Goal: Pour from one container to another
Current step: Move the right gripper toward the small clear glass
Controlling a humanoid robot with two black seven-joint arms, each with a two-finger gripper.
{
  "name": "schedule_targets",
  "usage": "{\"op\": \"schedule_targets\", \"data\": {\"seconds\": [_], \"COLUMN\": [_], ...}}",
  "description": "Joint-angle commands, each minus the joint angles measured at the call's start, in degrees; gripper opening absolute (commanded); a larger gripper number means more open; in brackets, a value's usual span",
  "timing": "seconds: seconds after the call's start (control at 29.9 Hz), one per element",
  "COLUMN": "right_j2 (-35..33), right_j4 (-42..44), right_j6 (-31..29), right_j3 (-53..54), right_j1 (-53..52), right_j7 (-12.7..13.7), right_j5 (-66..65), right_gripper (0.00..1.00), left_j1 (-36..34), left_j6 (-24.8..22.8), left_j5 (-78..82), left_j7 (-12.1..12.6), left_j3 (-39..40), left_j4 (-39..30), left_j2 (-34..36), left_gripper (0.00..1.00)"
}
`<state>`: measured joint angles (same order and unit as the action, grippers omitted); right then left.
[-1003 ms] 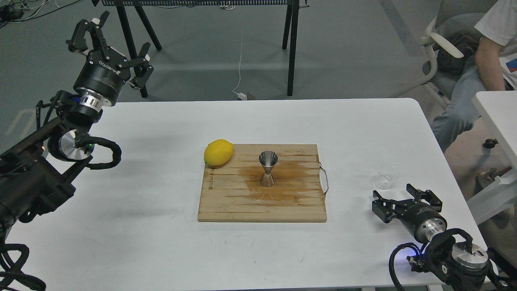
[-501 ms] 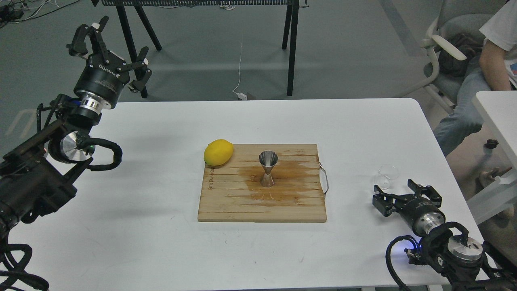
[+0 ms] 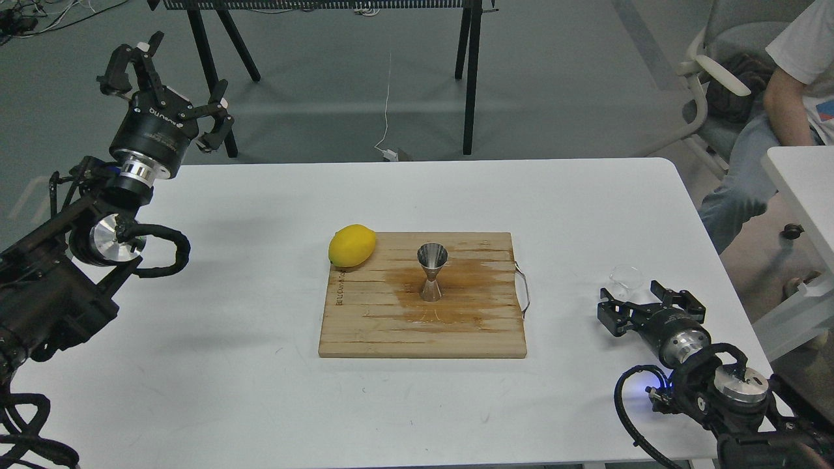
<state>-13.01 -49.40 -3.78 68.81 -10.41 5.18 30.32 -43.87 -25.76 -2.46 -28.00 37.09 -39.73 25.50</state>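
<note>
The small clear glass cup stands on the white table at the right, beside the board. My right gripper is open just in front of it, its fingers spread on either side of the cup's near wall; I cannot tell if they touch. The steel jigger stands upright in the middle of the wooden cutting board, on a dark wet stain. My left gripper is open, raised high past the table's far left corner, holding nothing.
A yellow lemon lies at the board's far left corner. A wire handle sticks out of the board's right side. A seated person and a second white table are at the right. Black table legs stand behind.
My right gripper has crept forward to the glass cup, from a short way in front of it to right at it. The left gripper has drifted slightly left and down.
</note>
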Motion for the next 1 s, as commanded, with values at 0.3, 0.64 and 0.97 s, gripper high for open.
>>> {"op": "schedule_targets", "data": {"seconds": [0.3,0.64,0.97], "right_j2": [0.09,0.09,-2.19], "right_j4": [0.63,0.28,-10.35], "right_j6": [-0.08,-0.08,0.97], "right_j3": [-0.08,-0.61,-1.23], "right_j1": [-0.66,-0.75,-1.01], "right_j7": [1.32,1.41,1.76], "right_j5": [0.00,-0.09,-0.53], "right_gripper": [0.70,0.40,0.32], "left_j1": [0.10,0.10,0.01], "left_j6": [0.18,0.18,0.09], "left_j5": [0.00,0.09,0.00], "left_j7": [0.00,0.00,0.00], "left_j3": [0.09,0.09,0.35], "left_j4": [0.00,0.09,0.00], "left_j2": [-0.10,-0.01,0.34], "left_gripper": [1.00,1.00,1.00]}}
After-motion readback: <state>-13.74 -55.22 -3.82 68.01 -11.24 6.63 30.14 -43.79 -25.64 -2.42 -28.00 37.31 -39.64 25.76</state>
